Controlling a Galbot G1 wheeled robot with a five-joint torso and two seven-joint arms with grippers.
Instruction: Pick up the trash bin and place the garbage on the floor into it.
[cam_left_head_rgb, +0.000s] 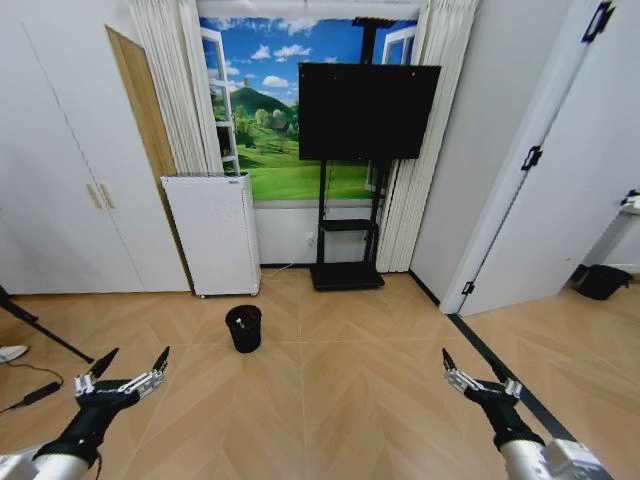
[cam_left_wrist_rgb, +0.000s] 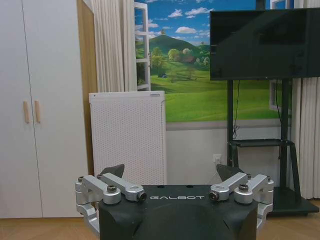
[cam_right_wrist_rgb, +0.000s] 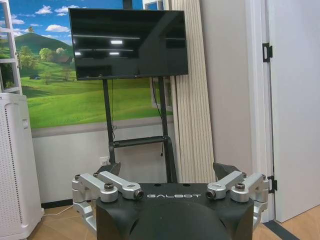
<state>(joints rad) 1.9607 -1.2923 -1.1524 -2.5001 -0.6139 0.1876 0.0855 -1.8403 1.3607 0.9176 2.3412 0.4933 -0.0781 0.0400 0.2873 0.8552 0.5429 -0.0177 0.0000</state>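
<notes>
The trash bin (cam_left_head_rgb: 243, 328), small, round and black, stands upright on the wooden floor (cam_left_head_rgb: 330, 410) a short way in front of me, slightly left of centre. My left gripper (cam_left_head_rgb: 132, 360) hovers open over the floor, nearer to me than the bin and to its left, holding nothing. In the left wrist view the left gripper (cam_left_wrist_rgb: 172, 171) has its fingers spread wide. My right gripper (cam_left_head_rgb: 472, 366) hangs open to the right and holds nothing; the right wrist view shows the right gripper (cam_right_wrist_rgb: 167, 167) spread too. The garbage is out of view.
A white perforated cabinet (cam_left_head_rgb: 212, 232) stands against the wall behind the bin, with a TV on a black stand (cam_left_head_rgb: 366, 98) to its right. A dark border strip (cam_left_head_rgb: 500, 360) crosses the floor on the right. A tripod leg (cam_left_head_rgb: 40, 335) lies left; a wider black bin (cam_left_head_rgb: 603, 281) sits far right.
</notes>
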